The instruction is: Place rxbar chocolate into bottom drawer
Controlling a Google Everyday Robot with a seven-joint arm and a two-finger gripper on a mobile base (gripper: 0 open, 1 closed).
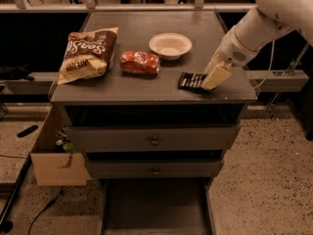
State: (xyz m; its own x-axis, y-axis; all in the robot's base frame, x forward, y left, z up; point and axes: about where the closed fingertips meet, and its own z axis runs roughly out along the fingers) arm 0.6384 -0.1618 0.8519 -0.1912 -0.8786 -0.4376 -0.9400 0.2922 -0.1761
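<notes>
Little of the task is done: the rxbar chocolate (191,81) is being lifted off the cabinet top (146,89), the gripper (215,77) holds its right end, and the bottom drawer (155,207) stands open, awaiting the bar.

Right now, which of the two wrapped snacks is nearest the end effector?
The rxbar chocolate, the flat black bar at front right; the end effector sits at its right end. The red soda can and chip bag lie farther left.
</notes>
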